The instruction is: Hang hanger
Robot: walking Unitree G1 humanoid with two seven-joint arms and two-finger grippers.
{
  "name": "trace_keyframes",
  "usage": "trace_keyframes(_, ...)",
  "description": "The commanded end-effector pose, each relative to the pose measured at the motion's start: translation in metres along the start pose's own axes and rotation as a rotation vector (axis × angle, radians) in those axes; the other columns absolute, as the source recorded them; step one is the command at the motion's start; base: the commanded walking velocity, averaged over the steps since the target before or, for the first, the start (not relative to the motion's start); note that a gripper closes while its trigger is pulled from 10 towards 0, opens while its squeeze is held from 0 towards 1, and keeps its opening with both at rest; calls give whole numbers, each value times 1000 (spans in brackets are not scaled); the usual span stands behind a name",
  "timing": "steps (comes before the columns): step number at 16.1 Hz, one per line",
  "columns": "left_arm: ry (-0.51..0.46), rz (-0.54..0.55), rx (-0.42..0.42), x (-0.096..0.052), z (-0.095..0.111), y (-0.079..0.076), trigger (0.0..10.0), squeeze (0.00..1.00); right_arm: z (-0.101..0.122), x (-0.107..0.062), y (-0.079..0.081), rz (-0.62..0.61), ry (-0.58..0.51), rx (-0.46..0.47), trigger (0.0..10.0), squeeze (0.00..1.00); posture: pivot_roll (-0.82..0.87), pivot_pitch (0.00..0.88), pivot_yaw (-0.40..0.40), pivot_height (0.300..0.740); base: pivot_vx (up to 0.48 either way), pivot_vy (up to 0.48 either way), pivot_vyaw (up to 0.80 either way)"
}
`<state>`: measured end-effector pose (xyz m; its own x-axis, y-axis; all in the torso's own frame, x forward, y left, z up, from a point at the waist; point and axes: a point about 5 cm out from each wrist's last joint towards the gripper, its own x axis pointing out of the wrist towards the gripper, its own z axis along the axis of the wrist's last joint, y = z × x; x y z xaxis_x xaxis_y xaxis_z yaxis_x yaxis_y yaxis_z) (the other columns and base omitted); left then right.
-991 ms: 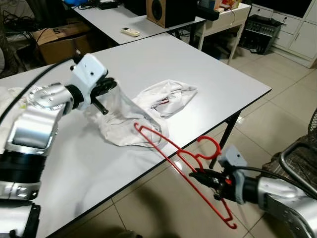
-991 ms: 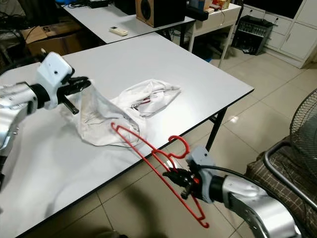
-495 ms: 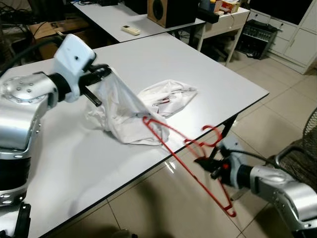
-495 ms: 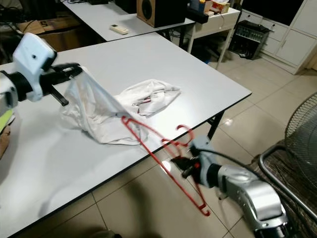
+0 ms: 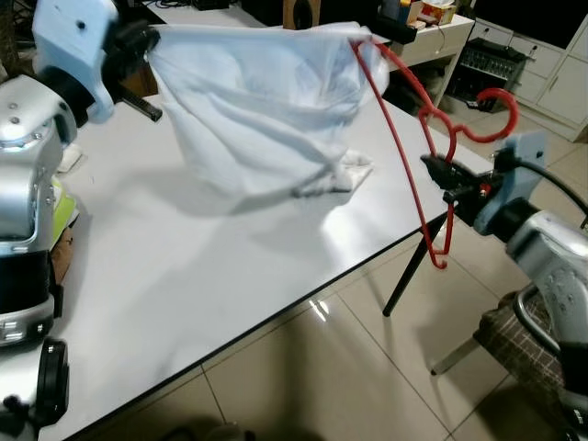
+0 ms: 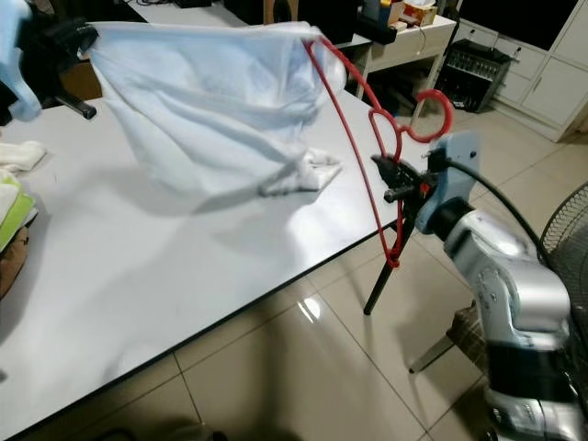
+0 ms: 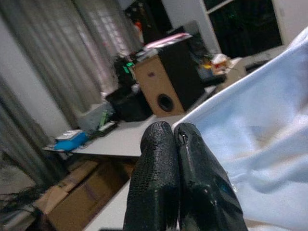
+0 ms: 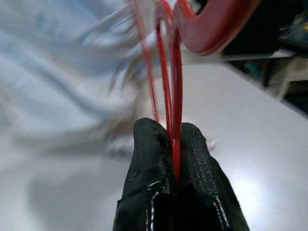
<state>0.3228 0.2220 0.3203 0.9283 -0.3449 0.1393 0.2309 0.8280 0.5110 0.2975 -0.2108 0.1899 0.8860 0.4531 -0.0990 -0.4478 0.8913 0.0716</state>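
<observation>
A white garment (image 5: 257,110) hangs stretched in the air above the white table (image 5: 184,276), its lower end still touching the top. My left gripper (image 5: 147,37) is shut on the garment's upper left corner, and its closed fingers (image 7: 175,139) pinch the cloth edge. The red hanger (image 5: 404,156) stands nearly upright past the table's right edge, its upper arm tucked into the garment's top right corner and its hook (image 5: 487,110) pointing right. My right gripper (image 5: 436,170) is shut on the hanger below the hook, the red wire between its fingertips (image 8: 192,144).
Folded green and white cloth (image 6: 11,197) lies at the table's left edge. A second table with a wooden speaker (image 7: 168,86) stands behind. White cabinets (image 5: 551,73) are at the back right, and a dark-framed seat (image 5: 524,340) stands on the tiled floor at the right.
Both arms have risen. The garment came up off the table and now spans between my left gripper and the hanger, which swung from low beside the table edge to upright.
</observation>
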Motion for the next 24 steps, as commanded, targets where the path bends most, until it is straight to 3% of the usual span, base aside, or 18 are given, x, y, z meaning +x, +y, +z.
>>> trace_keyframes(1,42,-49,-7,0,-10,-11,0,0,-24,-1,4,21,116,24,10000,0,5,0,-29,740,0,0,0)
trace_keyframes(2,29,-61,-56,1,-14,-22,0,0,-53,-9,15,40,229,76,10000,0,5,0,-30,740,0,0,0)
trace_keyframes(6,-14,-104,-65,8,-14,-36,0,0,-87,-21,31,57,342,189,10000,0,-1,0,-15,740,0,0,0)
trace_keyframes(11,-96,-272,-56,8,0,-53,0,0,-90,-13,33,80,349,273,10000,0,-1,0,1,740,0,0,0)
trace_keyframes(14,-111,-469,-24,-3,1,-73,0,0,-93,-1,36,125,346,366,10000,0,17,0,-9,740,0,0,0)
trace_keyframes(15,-112,-494,-15,-5,1,-77,0,0,-94,1,36,139,351,358,10000,0,20,0,-11,740,0,0,0)
trace_keyframes(16,-105,-443,10,-3,1,-74,0,0,-88,2,43,215,343,348,10000,0,25,0,-17,740,0,0,0)
trace_keyframes(19,-102,-328,51,1,1,-57,0,0,-90,-3,46,262,391,280,10000,0,25,0,-19,740,0,0,0)
trace_keyframes(22,-137,-475,33,-7,5,-70,0,0,-89,1,33,180,371,330,10000,0,21,0,-17,740,0,0,0)
trace_keyframes(24,-100,-541,25,-12,-1,-78,0,0,-87,4,27,137,346,384,10000,0,21,0,-17,740,0,0,0)
